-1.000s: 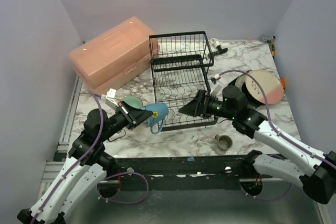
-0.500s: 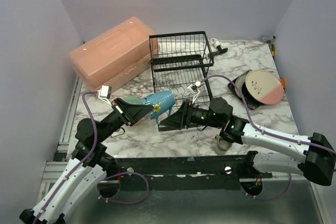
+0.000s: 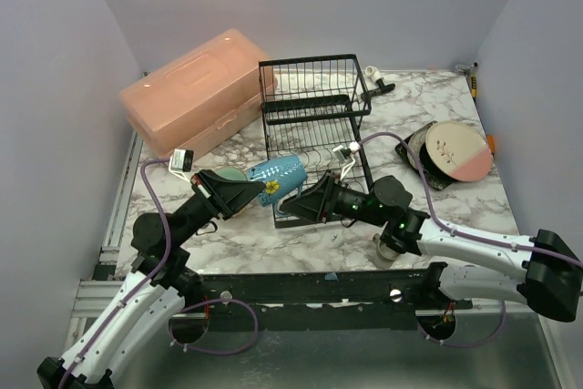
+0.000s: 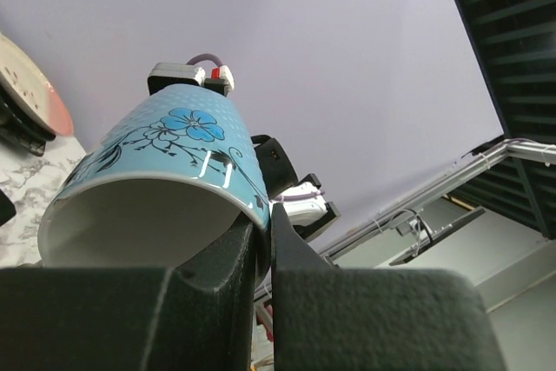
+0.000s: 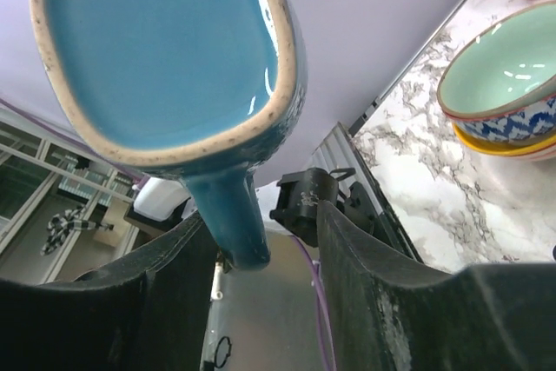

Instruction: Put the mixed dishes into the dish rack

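Note:
My left gripper (image 3: pixel 251 191) is shut on the rim of a light blue flowered mug (image 3: pixel 277 179) and holds it tilted in the air in front of the black wire dish rack (image 3: pixel 314 120). In the left wrist view the mug (image 4: pixel 165 171) sits between the fingers (image 4: pixel 217 267). My right gripper (image 3: pixel 301 209) is open just right of the mug. In the right wrist view the mug's square base (image 5: pixel 165 49) and its handle (image 5: pixel 234 223) show, with the handle between the open jaws, closer to the left finger (image 5: pixel 156 284).
A salmon-pink box (image 3: pixel 196 93) stands at the back left. A stack of bowls, mint green on top (image 5: pixel 508 84), sits behind the left gripper (image 3: pixel 226 173). Pink-cream and dark plates (image 3: pixel 453 152) lie at the right. An olive mug (image 3: pixel 386 248) stands near the front edge.
My left gripper has lifted the blue mug almost straight up. My right arm has swung left from the rack's front until its open jaws stand at the mug's handle.

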Controlling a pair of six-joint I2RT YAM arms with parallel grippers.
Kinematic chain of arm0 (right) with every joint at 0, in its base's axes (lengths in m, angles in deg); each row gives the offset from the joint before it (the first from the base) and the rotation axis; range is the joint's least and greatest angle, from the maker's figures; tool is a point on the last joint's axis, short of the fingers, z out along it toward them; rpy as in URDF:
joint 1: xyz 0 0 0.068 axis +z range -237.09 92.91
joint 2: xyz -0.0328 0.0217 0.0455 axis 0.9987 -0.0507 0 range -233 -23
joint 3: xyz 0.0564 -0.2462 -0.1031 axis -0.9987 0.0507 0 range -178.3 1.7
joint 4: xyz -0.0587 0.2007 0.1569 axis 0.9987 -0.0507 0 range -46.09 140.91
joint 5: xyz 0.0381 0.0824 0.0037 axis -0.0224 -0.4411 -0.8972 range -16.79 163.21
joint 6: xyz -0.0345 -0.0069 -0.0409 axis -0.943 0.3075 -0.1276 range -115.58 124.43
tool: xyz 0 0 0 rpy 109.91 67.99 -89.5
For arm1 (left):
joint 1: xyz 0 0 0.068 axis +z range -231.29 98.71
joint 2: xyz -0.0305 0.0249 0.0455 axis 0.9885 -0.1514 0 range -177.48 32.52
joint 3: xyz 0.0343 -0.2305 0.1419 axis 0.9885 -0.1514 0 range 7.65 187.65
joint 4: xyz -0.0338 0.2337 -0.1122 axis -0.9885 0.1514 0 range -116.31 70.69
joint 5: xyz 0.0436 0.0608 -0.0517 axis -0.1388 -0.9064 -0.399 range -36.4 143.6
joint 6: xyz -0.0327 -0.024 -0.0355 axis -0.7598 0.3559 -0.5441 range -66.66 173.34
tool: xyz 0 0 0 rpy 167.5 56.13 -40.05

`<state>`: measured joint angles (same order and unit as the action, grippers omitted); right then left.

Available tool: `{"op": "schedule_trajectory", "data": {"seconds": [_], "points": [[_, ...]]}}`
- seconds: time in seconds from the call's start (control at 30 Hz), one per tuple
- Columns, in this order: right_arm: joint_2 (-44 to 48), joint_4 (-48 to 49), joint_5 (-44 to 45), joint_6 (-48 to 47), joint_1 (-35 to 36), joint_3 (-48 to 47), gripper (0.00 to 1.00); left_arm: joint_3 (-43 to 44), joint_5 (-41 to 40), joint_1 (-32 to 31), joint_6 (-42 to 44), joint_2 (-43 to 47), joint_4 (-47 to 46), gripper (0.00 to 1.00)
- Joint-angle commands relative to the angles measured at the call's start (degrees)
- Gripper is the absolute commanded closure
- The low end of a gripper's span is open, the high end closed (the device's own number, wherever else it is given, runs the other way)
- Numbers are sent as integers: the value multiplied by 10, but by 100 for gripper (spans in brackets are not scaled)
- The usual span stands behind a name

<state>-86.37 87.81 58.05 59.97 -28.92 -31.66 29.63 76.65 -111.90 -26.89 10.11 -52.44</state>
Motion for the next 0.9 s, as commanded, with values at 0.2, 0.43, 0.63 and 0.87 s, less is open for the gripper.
{"op": "schedule_trajectory", "data": {"seconds": [0.2, 0.43, 0.63, 0.87], "points": [[-28, 70, 24, 0, 6, -17, 86, -7, 32, -2, -5, -15, -72, 100], [16, -107, 199, -9, 6, -12, 99, 45, 26, -2, 121, -12, 179, 28], [31, -361, 393, -95, 5, -58, 100, 145, -74, -2, 307, 3, 459, 1], [-52, -489, 535, -190, -15, -107, 100, 250, -179, -1, 492, -12, 615, 1]]}}
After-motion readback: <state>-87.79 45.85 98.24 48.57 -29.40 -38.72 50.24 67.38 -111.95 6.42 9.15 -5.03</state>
